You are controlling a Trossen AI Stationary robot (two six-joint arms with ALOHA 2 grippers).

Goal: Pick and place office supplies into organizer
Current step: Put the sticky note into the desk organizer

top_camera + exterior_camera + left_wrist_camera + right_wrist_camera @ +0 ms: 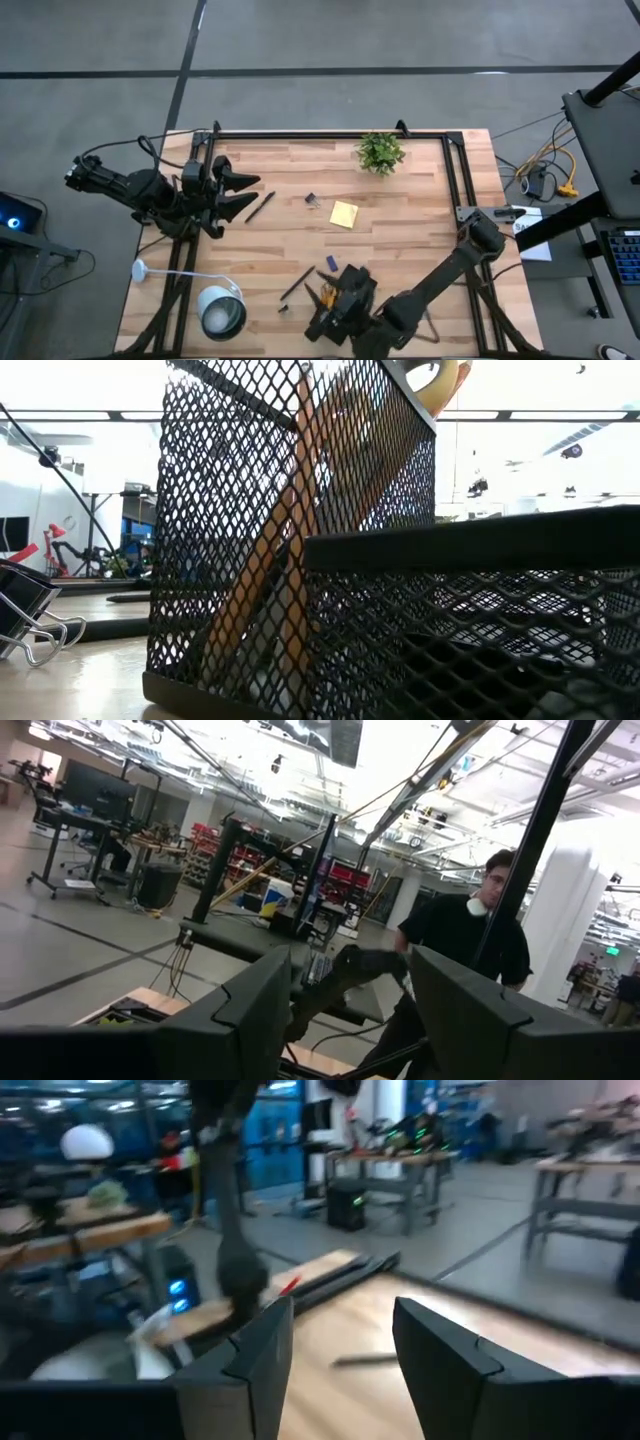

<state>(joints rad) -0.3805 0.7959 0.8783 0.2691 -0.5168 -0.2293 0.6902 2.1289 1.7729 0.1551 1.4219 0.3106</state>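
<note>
- High view: even, soft overhead light; the table point(400, 230) reads warm, with only faint shadows under the arms.
- Low view: strong backlight from ceiling strips and bright windows; the organizer point(290, 540) mesh goes near silhouette, and its closest rim is soft, out of focus.
- Left wrist view: glare from roof lights washes out the upper middle; the left tool point(350, 1020) looms dark and blurred.
- Right wrist view: heavy motion blur throughout; bluish room light, pale sheen on the wood.
</note>
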